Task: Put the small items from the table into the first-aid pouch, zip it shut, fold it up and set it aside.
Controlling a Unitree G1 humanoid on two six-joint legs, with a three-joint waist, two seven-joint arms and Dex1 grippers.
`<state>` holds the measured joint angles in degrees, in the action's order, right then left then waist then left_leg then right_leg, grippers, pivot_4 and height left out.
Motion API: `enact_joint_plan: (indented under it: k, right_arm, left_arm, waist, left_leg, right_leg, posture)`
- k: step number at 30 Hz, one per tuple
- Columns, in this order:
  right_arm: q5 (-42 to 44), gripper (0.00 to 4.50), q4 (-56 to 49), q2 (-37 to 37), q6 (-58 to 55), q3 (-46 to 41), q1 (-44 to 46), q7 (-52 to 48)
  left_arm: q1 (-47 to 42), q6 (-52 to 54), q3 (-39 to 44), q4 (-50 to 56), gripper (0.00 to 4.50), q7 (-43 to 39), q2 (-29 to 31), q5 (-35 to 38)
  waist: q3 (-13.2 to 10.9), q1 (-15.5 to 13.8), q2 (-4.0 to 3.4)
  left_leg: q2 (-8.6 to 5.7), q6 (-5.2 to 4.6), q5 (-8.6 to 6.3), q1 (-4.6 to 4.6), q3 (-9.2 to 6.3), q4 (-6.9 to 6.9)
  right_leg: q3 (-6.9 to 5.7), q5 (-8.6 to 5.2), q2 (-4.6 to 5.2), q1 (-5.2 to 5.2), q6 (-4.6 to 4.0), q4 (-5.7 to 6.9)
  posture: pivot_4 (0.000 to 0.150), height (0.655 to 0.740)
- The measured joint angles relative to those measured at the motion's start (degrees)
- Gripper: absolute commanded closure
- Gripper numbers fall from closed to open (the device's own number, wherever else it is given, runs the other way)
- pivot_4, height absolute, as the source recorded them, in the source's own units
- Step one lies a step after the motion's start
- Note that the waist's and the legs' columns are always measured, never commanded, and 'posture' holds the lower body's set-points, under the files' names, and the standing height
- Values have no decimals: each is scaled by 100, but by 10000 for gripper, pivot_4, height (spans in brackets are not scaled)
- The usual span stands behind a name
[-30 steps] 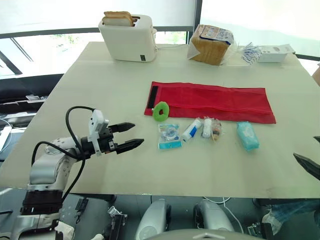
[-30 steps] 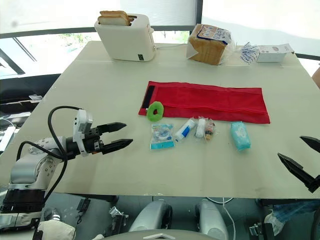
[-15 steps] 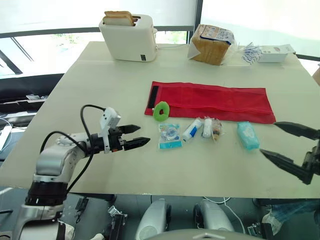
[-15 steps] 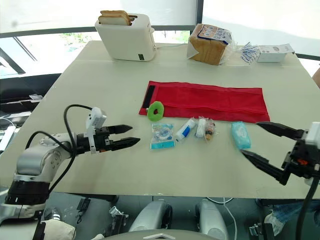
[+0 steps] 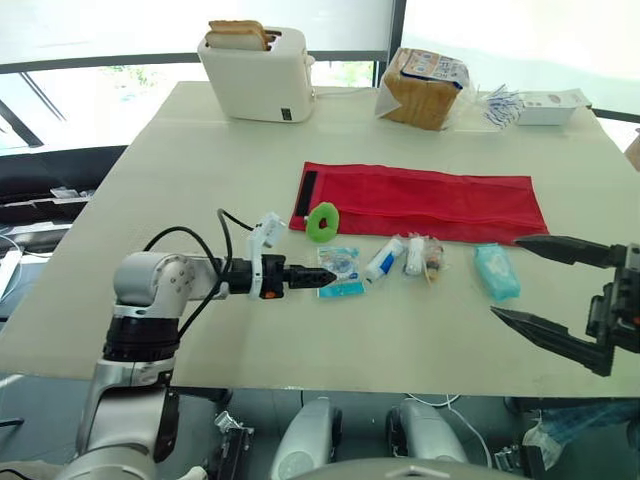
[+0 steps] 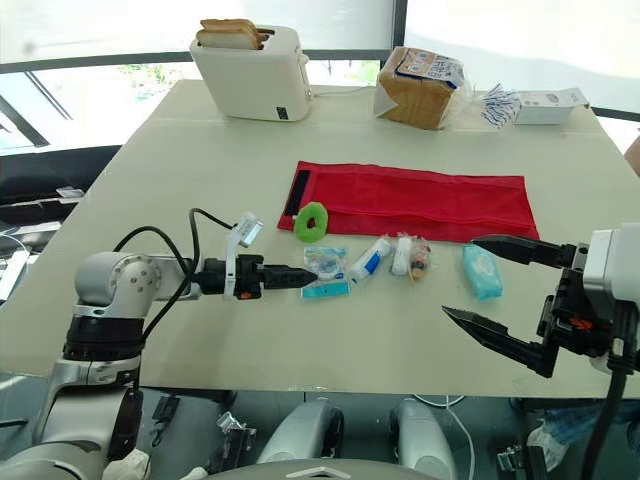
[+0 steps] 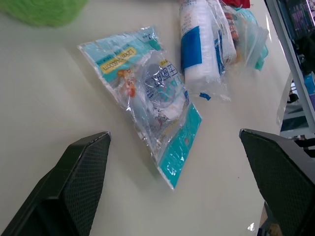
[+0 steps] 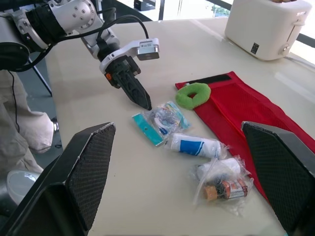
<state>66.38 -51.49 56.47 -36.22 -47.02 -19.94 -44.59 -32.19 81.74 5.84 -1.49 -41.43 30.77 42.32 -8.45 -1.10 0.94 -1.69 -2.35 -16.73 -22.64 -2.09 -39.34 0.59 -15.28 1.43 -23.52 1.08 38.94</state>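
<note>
Packet: mid-tabletop, between pouch and near edge. Light, crinkly, slippery film; I would pinch across its middle. Left gripper open beside it; right gripper open, well apart.

No wording can be read for certain. Small characters are printed on the yellow and blue labels of the clear packet but cannot be made out. At its three o'clock, a blue label is borne by the wrapped roll, illegible. Print on the bread bag is too small.
</note>
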Motion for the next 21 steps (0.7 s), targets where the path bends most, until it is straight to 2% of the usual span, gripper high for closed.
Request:
enact_joint_plan:
  k: [3, 4, 6, 10, 13, 14, 21]
  right_arm:
    - [11, 334, -58, -32, 1, -92, -74, 20]
    - [10, 0, -67, -54, 2, -111, -111, 20]
    - [7, 0, -95, -128, 3, -117, -206, 16]
    - [-73, 0, -115, -219, 20, -99, -282, 21]
    - [-123, 0, -133, -233, 37, 99, -186, 138]
    - [-202, 0, -142, -243, 45, 249, -130, 198]
    - [-521, 0, -124, -406, 57, 1223, 392, 806]
  left_arm:
    - [-118, 223, 179, -57, 2604, 338, -418, 28]
    - [-109, 288, 229, -60, 7400, 388, -485, 53]
    - [-49, 349, 275, -60, 12700, 450, -591, 67]
    - [50, 474, 529, -100, 28576, 653, -789, 74]
    - [92, 474, 632, -98, 43204, 669, -712, 84]
    - [127, 475, 686, -98, 44770, 662, -689, 106]
    - [204, 677, 1280, 76, 44770, 482, -530, 625]
  waist:
    - [1, 14, 2]
    - [1, 15, 2]
    - [1, 15, 2]
    - [0, 14, 3]
    - [0, 23, 2]
    - [1, 28, 2]
    - [-1, 21, 4]
  left_leg:
    - [0, 2, 1, 0, 1, -2]
    - [0, 2, 1, 0, 0, -2]
    - [0, 3, 2, 0, 0, -1]
    - [0, 3, 2, 0, 0, -2]
    - [0, 3, 2, 1, 1, -1]
    - [0, 4, 2, 2, 1, -1]
    - [0, 5, 3, 1, 1, -3]
  right_leg:
    - [1, 1, 0, 0, 2, 1]
    - [1, 1, 0, -1, 2, 1]
    - [2, 1, 0, -1, 1, 1]
    - [2, 1, 0, -1, 2, 1]
    - [3, 1, 0, -2, 1, 1]
    - [3, 1, 0, -2, 1, 1]
    - [4, 1, 1, -3, 1, 0]
  posture:
    - [1500, 7400]
    - [1500, 7400]
    - [1500, 7400]
    - [1500, 7400]
    - [1500, 7400]
    - [1500, 7400]
    - [1500, 7400]
